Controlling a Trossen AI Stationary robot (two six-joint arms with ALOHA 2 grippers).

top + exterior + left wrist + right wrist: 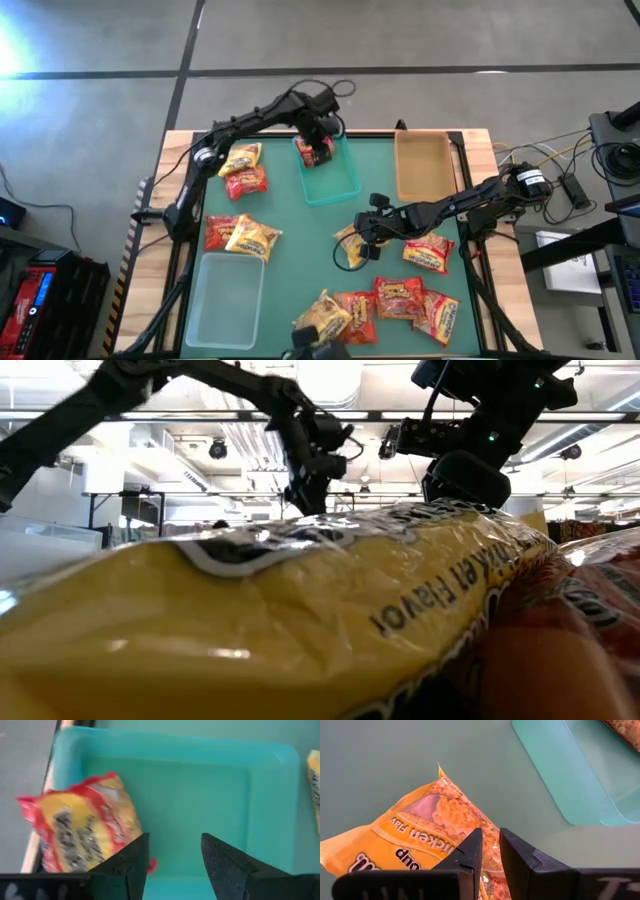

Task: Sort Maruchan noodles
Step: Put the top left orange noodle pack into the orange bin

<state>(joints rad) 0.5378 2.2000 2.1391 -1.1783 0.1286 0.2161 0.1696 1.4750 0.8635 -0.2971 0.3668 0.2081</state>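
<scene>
Green matting covers the table (pixel 290 215), grey floor all around it; three bins sit on top, a teal bin (pixel 335 180) near the far edge, a tan bin (pixel 423 165) beside it, and a clear bin (pixel 222 290) toward the near left corner. Over the teal bin hangs the left gripper (pixel 318 133); its fingers (pixel 131 862) stand spread apart with nothing between them, and a red packet (pixel 82 832) lies inside the teal bin, tilted against its far end, just beside those fingers. Out in the middle of the mat sits the right gripper (pixel 489 851); its fingers are drawn close, holding nothing, just above a yellow chicken-flavour packet (pixel 415 842) that lies on the mat beside the teal bin's near corner. Plenty of noodles elsewhere: a yellow and a red packet (pixel 243 170) to the left of the teal bin; another red and yellow pair (pixel 240 235) just beyond the clear bin; a cluster of mostly red packets (pixel 390 300) along the near edge; one more red packet (pixel 428 252) lies just beneath the right arm.
</scene>
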